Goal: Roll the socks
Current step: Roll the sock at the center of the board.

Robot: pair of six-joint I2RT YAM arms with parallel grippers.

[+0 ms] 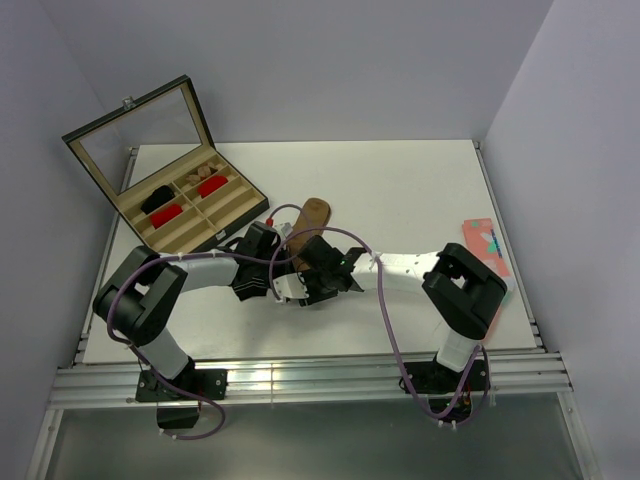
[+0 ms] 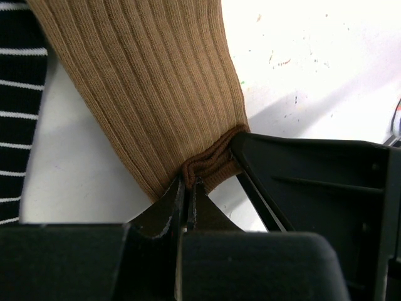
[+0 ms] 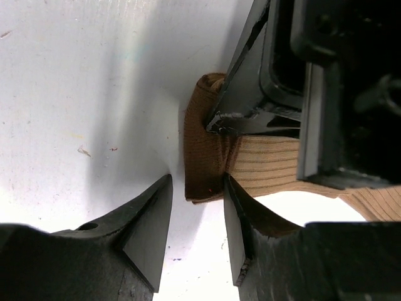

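The tan-brown sock (image 1: 313, 217) lies ribbed and flat on the white table, its cuff end toward me. My left gripper (image 2: 190, 182) is shut on the cuff's folded edge (image 2: 210, 162). It also shows in the top view (image 1: 288, 268). My right gripper (image 3: 197, 191) is open, with one finger (image 3: 147, 219) beside the cuff corner (image 3: 203, 163) and the other against it. It sits right beside the left gripper in the top view (image 1: 320, 274). The black sock with thin white stripes (image 2: 17, 106) lies just left of the tan sock, mostly out of view.
An open display box (image 1: 236, 212) stands at the back left, with red rolled bundles (image 1: 168, 214) and a black bundle (image 1: 158, 198) in its compartments. A coral-pink patterned sock (image 1: 487, 247) lies at the table's right edge. Purple cables loop over both arms.
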